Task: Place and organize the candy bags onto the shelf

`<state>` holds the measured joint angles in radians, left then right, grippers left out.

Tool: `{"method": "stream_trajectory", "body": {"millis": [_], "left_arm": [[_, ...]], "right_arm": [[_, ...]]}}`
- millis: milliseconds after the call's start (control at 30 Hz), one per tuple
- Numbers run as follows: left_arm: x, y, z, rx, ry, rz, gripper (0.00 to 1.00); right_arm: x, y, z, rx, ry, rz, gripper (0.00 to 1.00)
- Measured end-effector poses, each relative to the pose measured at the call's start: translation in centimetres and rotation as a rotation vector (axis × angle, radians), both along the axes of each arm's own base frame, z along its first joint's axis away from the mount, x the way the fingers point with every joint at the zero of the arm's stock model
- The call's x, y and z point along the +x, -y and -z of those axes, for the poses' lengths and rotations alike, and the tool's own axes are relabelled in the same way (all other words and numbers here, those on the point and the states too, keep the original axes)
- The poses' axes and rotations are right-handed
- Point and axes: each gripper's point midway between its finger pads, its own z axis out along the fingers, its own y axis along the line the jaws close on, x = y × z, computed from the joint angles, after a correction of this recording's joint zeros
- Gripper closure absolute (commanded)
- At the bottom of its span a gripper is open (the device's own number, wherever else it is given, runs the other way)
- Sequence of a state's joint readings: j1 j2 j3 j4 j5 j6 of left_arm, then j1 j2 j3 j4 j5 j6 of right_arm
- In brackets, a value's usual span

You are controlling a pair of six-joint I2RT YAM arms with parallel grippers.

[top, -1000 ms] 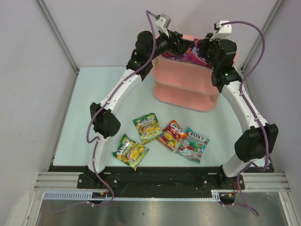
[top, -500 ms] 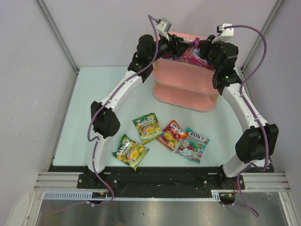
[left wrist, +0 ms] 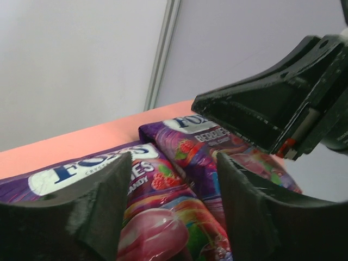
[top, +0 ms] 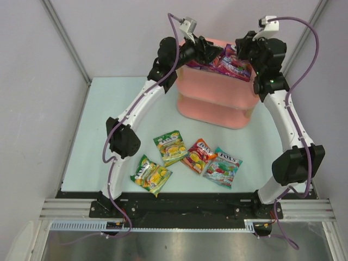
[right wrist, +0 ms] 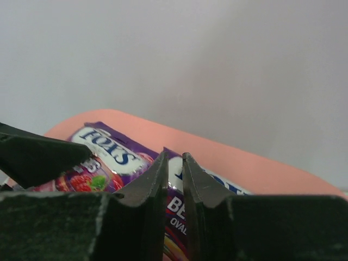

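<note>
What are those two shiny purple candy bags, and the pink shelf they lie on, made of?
The two shiny purple candy bags look like thin, glossy plastic film: bright glints of light sit on them and the surface puckers. The pink shelf has a dull, even finish with no shine. It may be painted wood or plastic; the look alone cannot settle which.

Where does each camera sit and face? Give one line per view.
Top external: above and behind both arms, looking down on them, table and shelf.
Left wrist: on its arm, looking across the shelf top past the open left tool.
Right wrist: likewise, past the nearly shut right tool.
Shared: both wrists see the two purple bags.
</note>
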<state>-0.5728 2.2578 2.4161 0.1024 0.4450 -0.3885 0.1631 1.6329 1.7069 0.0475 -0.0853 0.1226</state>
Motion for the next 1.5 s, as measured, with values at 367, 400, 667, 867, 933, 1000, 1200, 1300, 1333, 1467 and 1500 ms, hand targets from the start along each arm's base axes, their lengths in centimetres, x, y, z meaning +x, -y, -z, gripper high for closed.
{"method": "stream_trajectory", "body": {"millis": [367, 400, 667, 867, 933, 1000, 1200, 1300, 1333, 1467, 1500], "left_arm": [[-3.8, -1.6, -6.2, -0.087, 0.019, 0.052, 0.18], [-4.8, -2.1, -7.5, -0.094, 0.034, 0.054, 0.18], [-15.8, -9.8, -12.9, -0.110, 0.102, 0.022, 0.00], [-21.5, -15.3, -5.4, -0.076, 0.024, -0.073, 0.00], [-21.9, -16.0, -1.5, -0.043, -0.035, -0.096, 0.00], [-22.4, -16.7, 4.3, 0.012, -0.135, -0.122, 0.00], [-24.2, -19.3, 18.1, 0.133, -0.400, -0.210, 0.00], [-25.3, -20.2, 21.9, 0.152, -0.478, -0.233, 0.00], [-25.4, -20.3, 22.8, 0.157, -0.497, -0.234, 0.00], [-25.8, -20.5, 25.8, 0.189, -0.566, -0.240, 0.00], [-25.8, -20.5, 26.6, 0.200, -0.584, -0.242, 0.01]], "right_arm": [[-6.9, 0.9, -9.4, 0.026, 0.163, -0.014, 0.43], [-8.2, 1.0, -10.2, 0.029, 0.180, -0.015, 0.42], [-19.7, 2.5, -10.7, 0.112, 0.245, -0.024, 0.31], [-22.7, -0.4, -4.3, 0.170, 0.078, -0.131, 0.10], [-23.3, -1.8, -1.3, 0.167, -0.004, -0.163, 0.03], [-24.0, -3.4, 3.3, 0.150, -0.123, -0.191, 0.00], [-27.7, -3.2, 14.3, 0.139, -0.377, -0.173, 0.00], [-28.7, -2.6, 18.6, 0.168, -0.472, -0.136, 0.00], [-28.8, -2.5, 20.0, 0.174, -0.506, -0.124, 0.02], [-28.9, -2.7, 26.0, 0.166, -0.660, -0.085, 0.05], [-29.0, -2.8, 27.3, 0.165, -0.696, -0.075, 0.07]]}}
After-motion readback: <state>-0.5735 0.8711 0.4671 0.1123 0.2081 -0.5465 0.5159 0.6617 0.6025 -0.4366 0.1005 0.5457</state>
